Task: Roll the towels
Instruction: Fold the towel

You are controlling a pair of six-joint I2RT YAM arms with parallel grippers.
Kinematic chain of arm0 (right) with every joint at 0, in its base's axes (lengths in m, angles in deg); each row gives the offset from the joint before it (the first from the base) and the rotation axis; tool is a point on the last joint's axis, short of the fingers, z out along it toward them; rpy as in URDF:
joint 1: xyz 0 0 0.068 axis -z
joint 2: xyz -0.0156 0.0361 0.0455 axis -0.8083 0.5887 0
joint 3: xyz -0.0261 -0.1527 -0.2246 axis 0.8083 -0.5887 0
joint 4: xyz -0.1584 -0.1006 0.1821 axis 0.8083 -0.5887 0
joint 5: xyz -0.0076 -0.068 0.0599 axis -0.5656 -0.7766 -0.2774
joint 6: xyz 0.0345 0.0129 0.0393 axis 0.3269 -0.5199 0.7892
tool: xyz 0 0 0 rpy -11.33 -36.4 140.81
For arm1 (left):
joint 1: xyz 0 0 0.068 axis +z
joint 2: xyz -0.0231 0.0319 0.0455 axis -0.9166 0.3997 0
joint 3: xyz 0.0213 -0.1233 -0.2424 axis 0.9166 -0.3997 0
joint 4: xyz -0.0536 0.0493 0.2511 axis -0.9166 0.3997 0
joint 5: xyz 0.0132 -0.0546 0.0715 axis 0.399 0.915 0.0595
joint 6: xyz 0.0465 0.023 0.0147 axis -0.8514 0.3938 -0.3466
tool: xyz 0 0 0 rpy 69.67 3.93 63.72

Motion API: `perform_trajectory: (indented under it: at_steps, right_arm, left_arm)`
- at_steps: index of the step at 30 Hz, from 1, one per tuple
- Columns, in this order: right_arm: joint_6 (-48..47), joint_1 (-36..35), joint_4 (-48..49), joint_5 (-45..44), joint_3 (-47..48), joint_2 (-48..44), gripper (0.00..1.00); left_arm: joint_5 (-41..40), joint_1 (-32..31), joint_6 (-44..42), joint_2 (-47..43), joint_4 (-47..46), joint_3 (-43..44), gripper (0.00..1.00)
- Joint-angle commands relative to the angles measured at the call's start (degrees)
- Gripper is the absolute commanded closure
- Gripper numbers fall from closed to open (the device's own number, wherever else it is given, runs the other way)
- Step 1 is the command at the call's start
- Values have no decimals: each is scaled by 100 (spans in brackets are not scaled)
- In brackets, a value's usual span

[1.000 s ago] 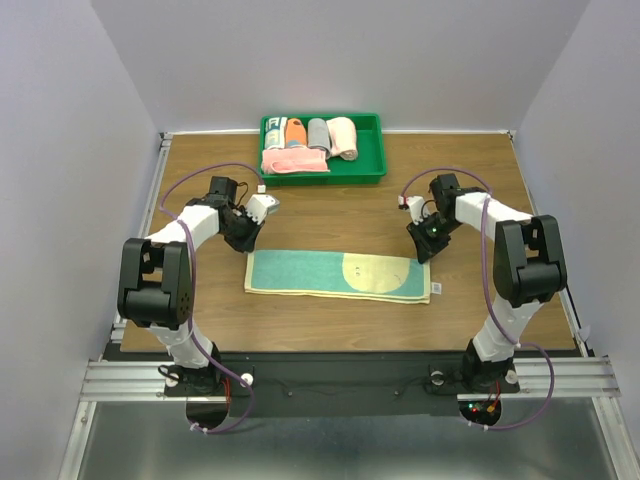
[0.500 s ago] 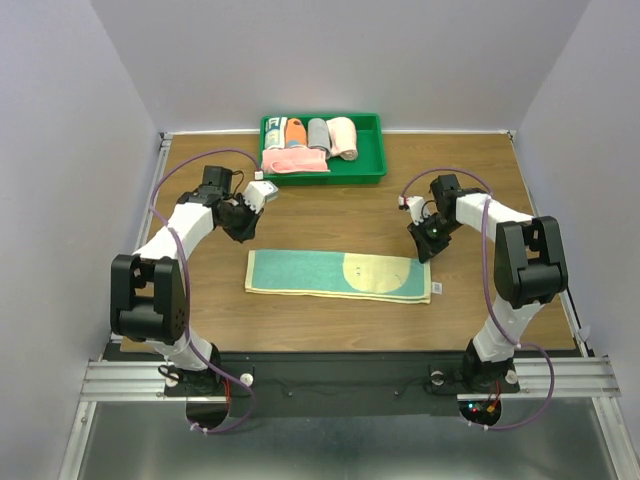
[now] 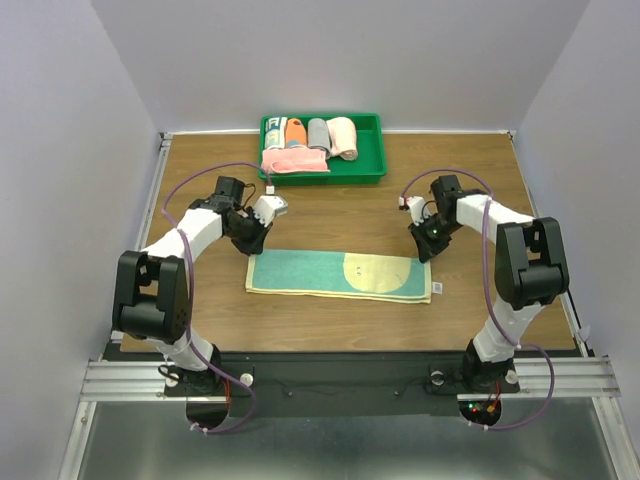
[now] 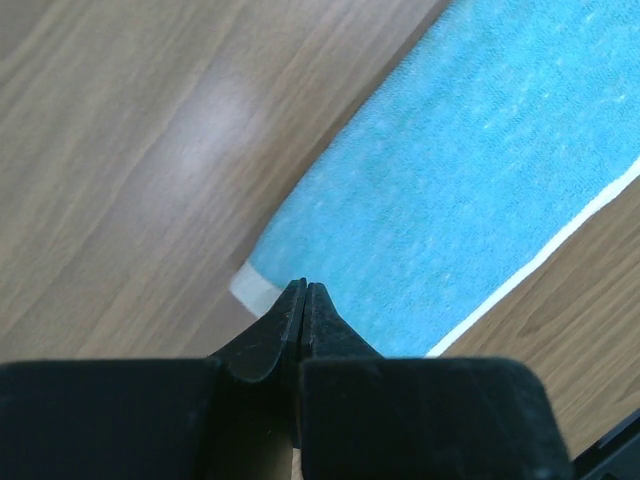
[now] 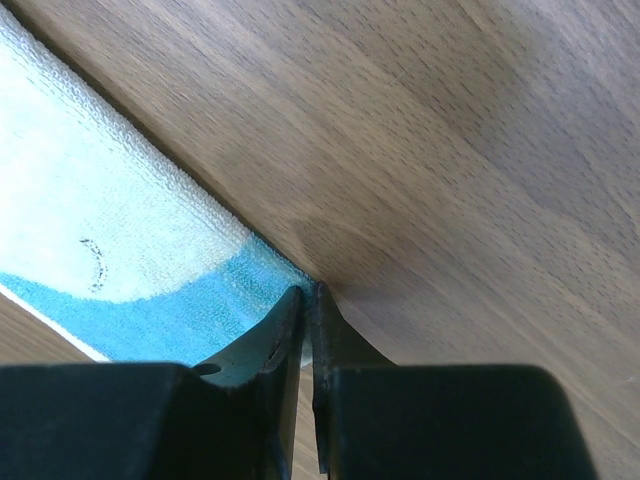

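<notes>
Left arm reaches forward and bends inward at the elbow. The left gripper (image 3: pixel 251 240) points down at the far left corner of the teal towel (image 3: pixel 300 272). In the wrist view its fingers (image 4: pixel 285 325) are pressed together, tips over that pale corner; no cloth shows between them.

Right arm mirrors it. The right gripper (image 3: pixel 425 250) is low at the towel's far right corner. Its fingers (image 5: pixel 282 330) are closed to a thin slit right at the towel's edge; I cannot tell whether any cloth is caught.

The towel lies flat and unrolled, lengthwise across the middle of the wooden table (image 3: pixel 450 320), between the two grippers, with a pale yellow patch towards its right end.

Well behind it, a green tray (image 3: pixel 374 172) sits at the far edge, holding rolled towels (image 3: pixel 342 137) and a loosely folded pink cloth (image 3: pixel 293 162). Nothing lies between the grippers and the towel.
</notes>
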Motion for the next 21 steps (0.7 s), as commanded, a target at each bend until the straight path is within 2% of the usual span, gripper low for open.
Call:
perform_trajectory:
  at_steps: [1,4,7,12,18,19,21]
  right_arm:
    - [-165,-5,-63,-217,-309,89,89]
    - [-200,-5,-54,-295,-362,80,89]
    - [-200,-14,-11,-409,-318,106,95]
    - [-104,-14,271,-840,103,405,99]
    - [89,-14,359,-779,1088,879,99]
    - [212,-14,333,-744,1236,862,89]
    - [318,-5,315,-665,1264,740,76]
  left_arm:
    - [120,-86,200,97,-97,-263,100]
    - [15,-77,350,228,-247,-360,100]
    - [-283,-77,578,369,-519,-413,100]
    - [-671,2,886,554,-713,-326,100]
    - [-312,46,913,537,-617,-264,100]
    - [-145,46,913,519,-573,-264,98]
    - [-38,37,860,475,-511,-247,93]
